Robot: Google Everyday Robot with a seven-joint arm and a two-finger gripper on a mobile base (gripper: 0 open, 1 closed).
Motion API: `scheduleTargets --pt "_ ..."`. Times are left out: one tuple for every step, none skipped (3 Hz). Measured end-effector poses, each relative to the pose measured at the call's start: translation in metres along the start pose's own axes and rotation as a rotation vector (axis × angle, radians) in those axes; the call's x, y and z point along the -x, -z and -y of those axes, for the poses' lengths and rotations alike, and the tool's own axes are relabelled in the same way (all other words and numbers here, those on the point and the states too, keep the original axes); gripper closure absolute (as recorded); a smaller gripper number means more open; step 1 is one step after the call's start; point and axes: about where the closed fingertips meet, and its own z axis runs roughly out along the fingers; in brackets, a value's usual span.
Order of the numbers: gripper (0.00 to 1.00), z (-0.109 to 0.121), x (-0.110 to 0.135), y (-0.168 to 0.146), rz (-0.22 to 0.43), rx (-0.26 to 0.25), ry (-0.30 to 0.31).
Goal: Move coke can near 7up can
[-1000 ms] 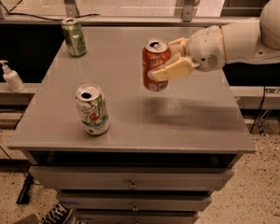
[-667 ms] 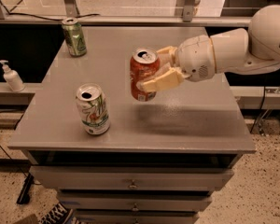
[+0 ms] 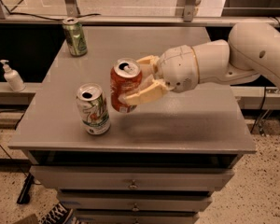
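The coke can, red-orange with a silver top, is held upright in my gripper, which reaches in from the right and is shut on it. The can hangs a little above the grey table, its bottom close to the surface. The 7up can, white with green and red marks, stands upright on the table just to the left of the coke can, a small gap between them.
An all-green can stands at the table's far left corner. A white pump bottle sits on a ledge left of the table. Drawers run below the table's front edge. The white arm spans the right side.
My gripper has carried the coke can leftward and toward the front, from the table's middle right to just beside the 7up can, and lower.
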Motion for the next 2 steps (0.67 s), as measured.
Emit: scheduleTargets --pt "1.00 -0.005 -0.009 -0.010 -0.011 0.032 0.039" --pt "1.00 -0.009 -0.023 -0.020 -0.034 0.063 0.058"
